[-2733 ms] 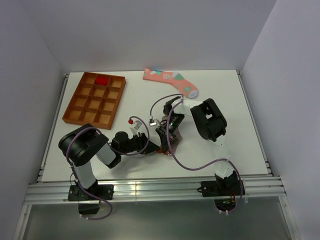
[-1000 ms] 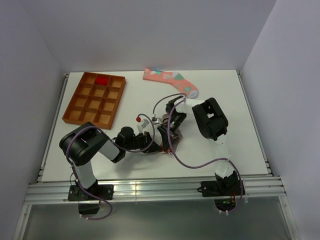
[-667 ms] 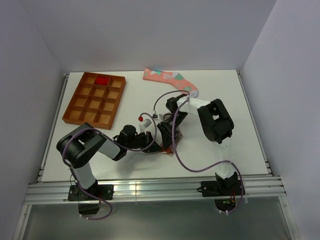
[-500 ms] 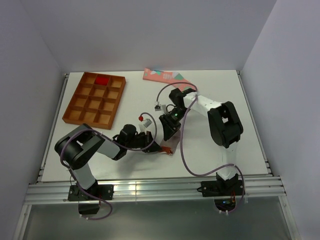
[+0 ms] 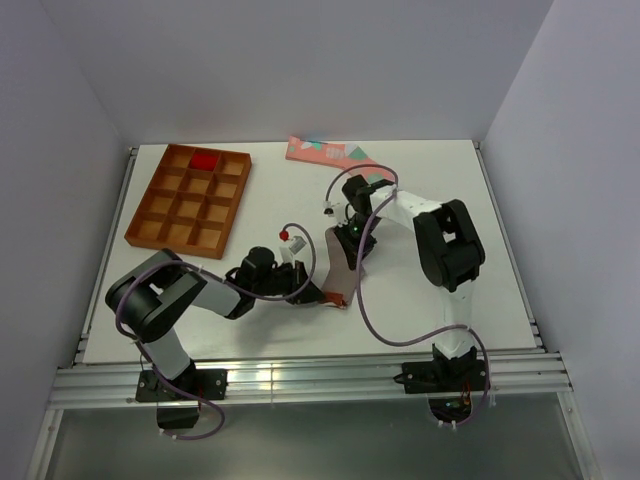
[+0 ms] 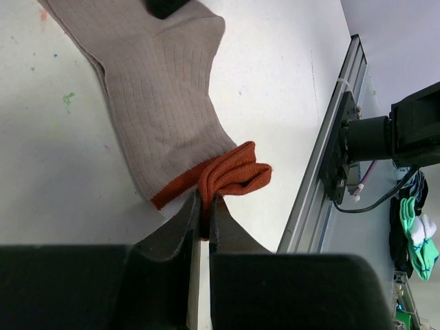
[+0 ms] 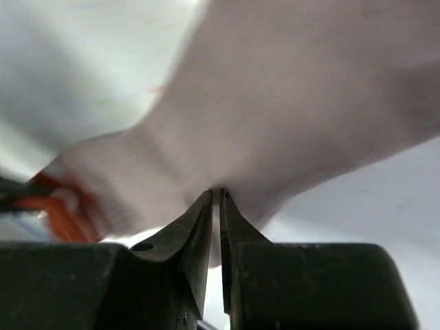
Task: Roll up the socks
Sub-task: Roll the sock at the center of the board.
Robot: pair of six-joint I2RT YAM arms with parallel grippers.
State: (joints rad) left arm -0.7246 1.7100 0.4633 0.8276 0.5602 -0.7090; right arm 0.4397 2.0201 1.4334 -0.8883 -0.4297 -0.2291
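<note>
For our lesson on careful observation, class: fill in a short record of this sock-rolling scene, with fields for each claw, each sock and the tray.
left claw: shut on the rust-red cuff of the grey-brown sock
right claw: shut but empty, over the same sock, away from the cuff
pink sock: flat near the back edge of the table, untouched
red sock: in a back-row compartment of the tray
rolling: only the cuff is bunched
</note>
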